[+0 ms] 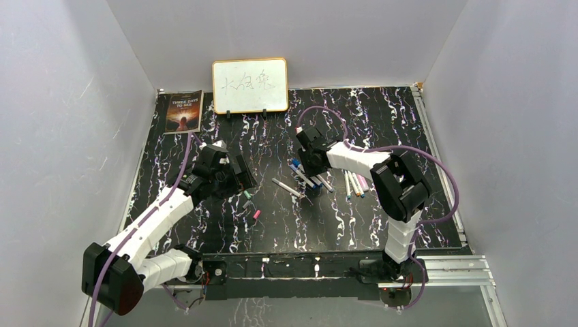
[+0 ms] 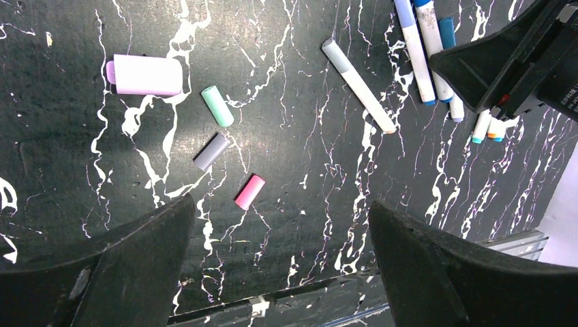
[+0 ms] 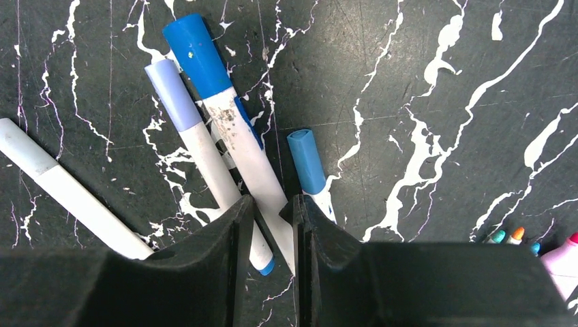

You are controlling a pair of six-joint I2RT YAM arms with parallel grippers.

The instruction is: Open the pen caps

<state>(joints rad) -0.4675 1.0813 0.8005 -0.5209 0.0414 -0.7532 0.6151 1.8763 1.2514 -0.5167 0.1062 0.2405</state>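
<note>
My right gripper (image 3: 272, 201) is part open around the white barrel of a marker with a blue cap (image 3: 198, 53); the cap is on and points away from the fingers. Beside it lie a lilac-blue capped marker (image 3: 194, 139), a short marker with a blue cap (image 3: 307, 162) and a grey-capped marker (image 3: 61, 187). My left gripper (image 2: 279, 211) is open and empty above the table. Ahead of it lie loose caps: thick lilac (image 2: 146, 75), teal-green (image 2: 217, 105), grey-purple (image 2: 211, 151) and pink (image 2: 249, 191). In the top view the right gripper (image 1: 307, 163) sits over the pen cluster, and the left gripper (image 1: 242, 180) is by the caps.
More markers with coloured tips (image 1: 356, 182) lie right of the right gripper. A grey-capped marker (image 1: 287, 187) lies between the arms. A whiteboard (image 1: 249, 85) and a book (image 1: 183, 111) stand at the back. The table's front rail (image 2: 286, 300) is at the bottom of my left wrist view.
</note>
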